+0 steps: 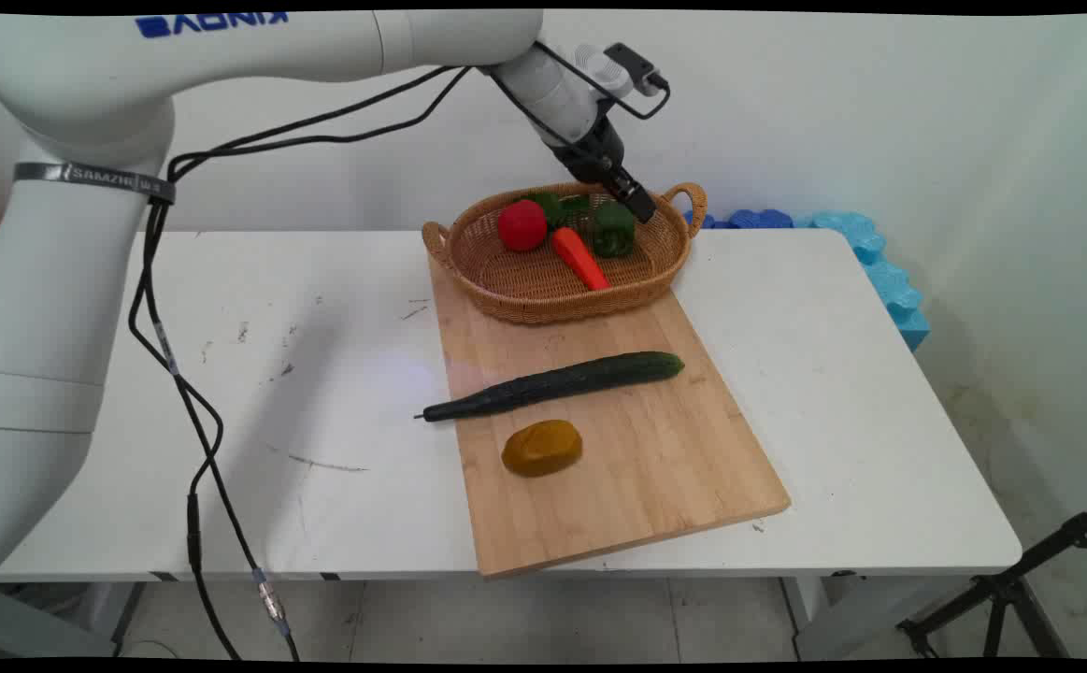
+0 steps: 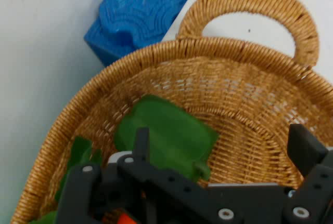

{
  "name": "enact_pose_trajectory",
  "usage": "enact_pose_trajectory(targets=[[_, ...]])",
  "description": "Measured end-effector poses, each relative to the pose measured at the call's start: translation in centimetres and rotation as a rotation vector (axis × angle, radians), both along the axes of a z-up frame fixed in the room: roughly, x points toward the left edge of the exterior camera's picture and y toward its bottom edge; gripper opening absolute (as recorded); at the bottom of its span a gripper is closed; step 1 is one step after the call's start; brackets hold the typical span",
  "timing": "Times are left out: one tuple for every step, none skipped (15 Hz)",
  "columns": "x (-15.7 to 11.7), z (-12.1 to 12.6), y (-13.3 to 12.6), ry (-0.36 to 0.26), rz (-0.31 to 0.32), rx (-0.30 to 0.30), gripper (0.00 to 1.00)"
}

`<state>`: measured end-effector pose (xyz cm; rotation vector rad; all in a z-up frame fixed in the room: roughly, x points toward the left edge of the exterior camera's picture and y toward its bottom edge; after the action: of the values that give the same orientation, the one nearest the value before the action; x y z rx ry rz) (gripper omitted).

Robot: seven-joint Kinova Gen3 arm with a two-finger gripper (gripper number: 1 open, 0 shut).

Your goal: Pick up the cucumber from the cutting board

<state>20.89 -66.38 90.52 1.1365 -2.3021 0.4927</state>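
the hand hangs open and empty over a green pepper in the basket. the pepper looks light, smooth and slippery, best gripped across its broad body.

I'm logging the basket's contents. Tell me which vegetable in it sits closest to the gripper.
The green pepper, at the basket's right end, right under the open gripper. The carrot lies beside it toward the middle, and the tomato sits farther left.

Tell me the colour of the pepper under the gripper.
Green; the pepper shows best in the hand view, inside the wicker basket.
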Motion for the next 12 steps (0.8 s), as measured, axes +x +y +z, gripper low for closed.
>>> enact_pose_trajectory(targets=[[0.0,0.5,0.2,0.006,0.000,-0.007,1.00],[-0.1,1.2,0.5,0.015,0.001,-0.016,1.00],[-0.2,2.0,1.0,0.025,0.001,-0.026,1.00],[-0.2,2.9,1.5,0.034,-0.001,-0.034,1.00],[-0.2,3.9,2.2,0.045,-0.002,-0.042,1.00],[-0.2,4.9,3.1,0.056,-0.005,-0.047,1.00],[-0.2,5.7,3.9,0.065,-0.010,-0.048,1.00],[-0.2,6.5,5.0,0.074,-0.017,-0.047,1.00],[-0.1,7.1,6.1,0.080,-0.026,-0.044,1.00],[0.1,7.5,7.2,0.084,-0.037,-0.038,1.00],[0.2,7.8,8.5,0.087,-0.049,-0.030,1.00],[0.5,7.9,9.7,0.088,-0.061,-0.019,1.00]])
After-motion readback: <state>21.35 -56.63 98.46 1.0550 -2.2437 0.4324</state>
